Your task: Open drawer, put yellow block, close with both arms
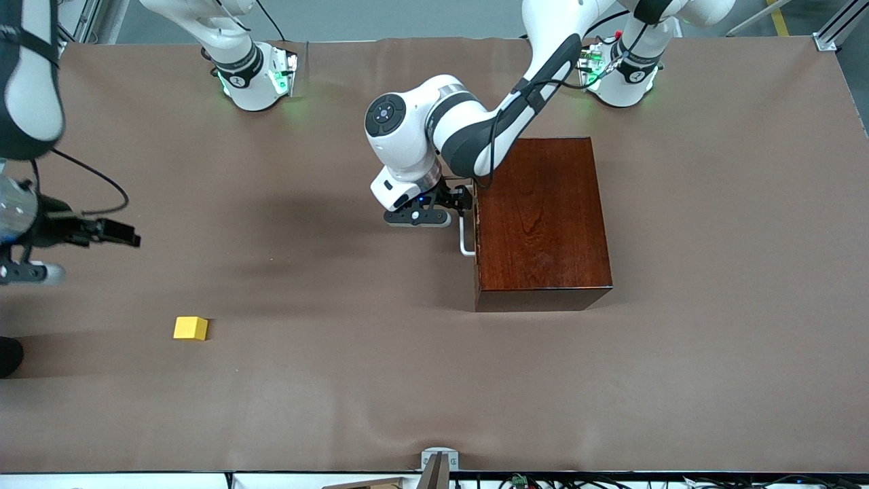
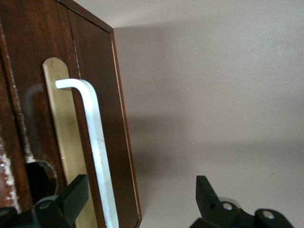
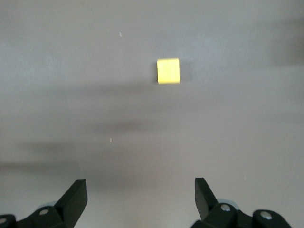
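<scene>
My left gripper (image 1: 453, 207) is spreading wide, empty, straddling the handle (image 2: 97, 142) so I can pull the shut drawer (image 2: 57, 142). My right gripper (image 1: 102, 231) is hovering open and empty; in the front view the block (image 1: 191, 328) is lying at its five o'clock.

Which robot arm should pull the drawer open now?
The left one, I think. The left gripper is open with the white handle between its fingers. The right gripper hangs open over the table near the yellow block.
</scene>
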Available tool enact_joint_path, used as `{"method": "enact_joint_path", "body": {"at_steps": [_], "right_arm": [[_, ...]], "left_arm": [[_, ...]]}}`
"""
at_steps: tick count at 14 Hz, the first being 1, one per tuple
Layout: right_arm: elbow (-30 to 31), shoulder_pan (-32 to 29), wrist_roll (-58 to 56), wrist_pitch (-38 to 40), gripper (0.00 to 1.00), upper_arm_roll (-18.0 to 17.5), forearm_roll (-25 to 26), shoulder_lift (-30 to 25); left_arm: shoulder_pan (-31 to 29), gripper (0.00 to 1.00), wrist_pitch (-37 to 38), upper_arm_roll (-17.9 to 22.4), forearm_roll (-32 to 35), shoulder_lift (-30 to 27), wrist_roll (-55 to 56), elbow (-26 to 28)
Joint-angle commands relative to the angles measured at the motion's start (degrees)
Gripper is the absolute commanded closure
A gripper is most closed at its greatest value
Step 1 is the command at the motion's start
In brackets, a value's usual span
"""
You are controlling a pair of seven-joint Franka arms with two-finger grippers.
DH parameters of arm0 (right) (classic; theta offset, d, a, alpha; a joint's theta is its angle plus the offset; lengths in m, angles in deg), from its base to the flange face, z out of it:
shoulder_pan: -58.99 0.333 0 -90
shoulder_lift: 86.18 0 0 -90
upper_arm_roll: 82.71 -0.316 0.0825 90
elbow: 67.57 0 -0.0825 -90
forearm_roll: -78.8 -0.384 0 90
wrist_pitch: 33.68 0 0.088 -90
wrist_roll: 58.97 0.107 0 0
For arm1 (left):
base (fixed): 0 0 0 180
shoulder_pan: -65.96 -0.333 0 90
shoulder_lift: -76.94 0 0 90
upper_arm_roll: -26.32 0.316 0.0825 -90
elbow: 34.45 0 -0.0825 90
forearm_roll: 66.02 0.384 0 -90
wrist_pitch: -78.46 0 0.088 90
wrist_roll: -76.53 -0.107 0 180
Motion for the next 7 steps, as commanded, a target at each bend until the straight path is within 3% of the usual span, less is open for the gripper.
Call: {"method": "enact_joint_path", "body": {"at_steps": [1, 4, 7], "right_arm": [[-0.8, -0.1, -0.3, -1.8, 0.00, -0.1, 0.1, 2.4], [-1.1, -0.7, -0.4, -2.3, 0.00, 0.1, 0.5, 7.6], [0.6, -0.1, -0.1, -8.6, 0.00, 0.1, 2.7, 9.1]], "left_arm": [[0.4, 0.00, -0.4, 0.7, 1.3, 1.2, 1.2, -1.5], [0.3, 0.00, 0.0, 0.7, 1.2, 1.1, 4.5, -1.4], [0.3, 0.00, 0.1, 0.7, 1.2, 1.3, 7.6, -1.2]]}}
